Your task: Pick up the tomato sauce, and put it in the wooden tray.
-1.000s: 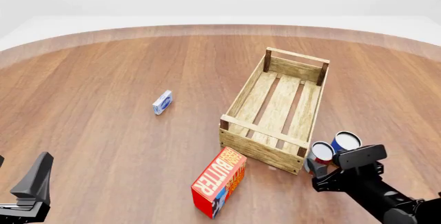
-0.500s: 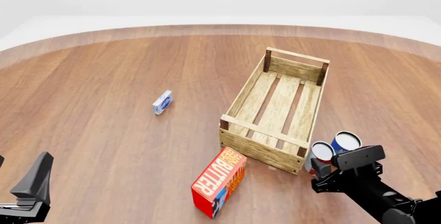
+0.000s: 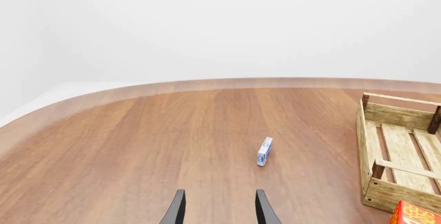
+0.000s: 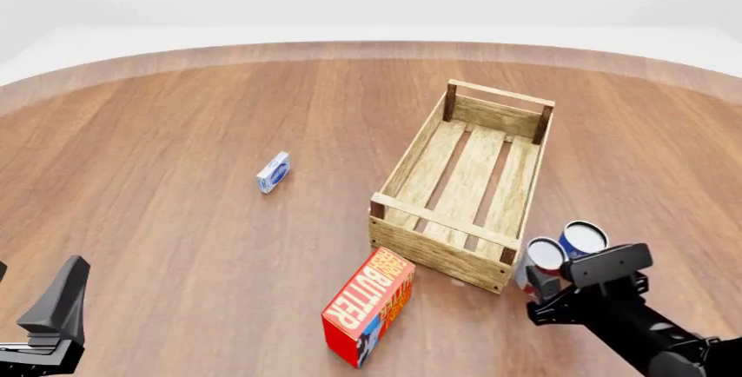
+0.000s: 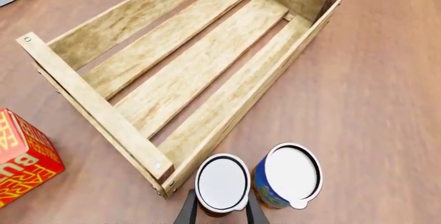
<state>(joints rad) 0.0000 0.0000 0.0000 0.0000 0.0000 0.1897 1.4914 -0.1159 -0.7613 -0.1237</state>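
Observation:
The tomato sauce (image 4: 541, 255), a small can with a silver-white top, stands on the table just outside the near right corner of the wooden tray (image 4: 464, 188). In the right wrist view the can (image 5: 221, 181) sits between my right gripper's (image 5: 220, 212) two dark fingers, which press against its sides. In the front view the right gripper (image 4: 538, 283) is low at the can, and its wrist block hides the fingertips. The tray (image 5: 172, 69) holds nothing. My left gripper (image 3: 219, 209) is open and empty, far left at the near edge (image 4: 58, 303).
A blue-and-yellow can (image 4: 583, 239) stands touching or almost touching the tomato sauce on its right, as the right wrist view (image 5: 289, 175) also shows. A red-orange butter box (image 4: 368, 307) lies left of the tray's near corner. A small blue-white box (image 4: 274, 172) lies mid-table.
The right wrist has shifted very slightly to the right. The tomato sauce has shifted slightly with it; the tray and boxes have not moved, and the left arm is still.

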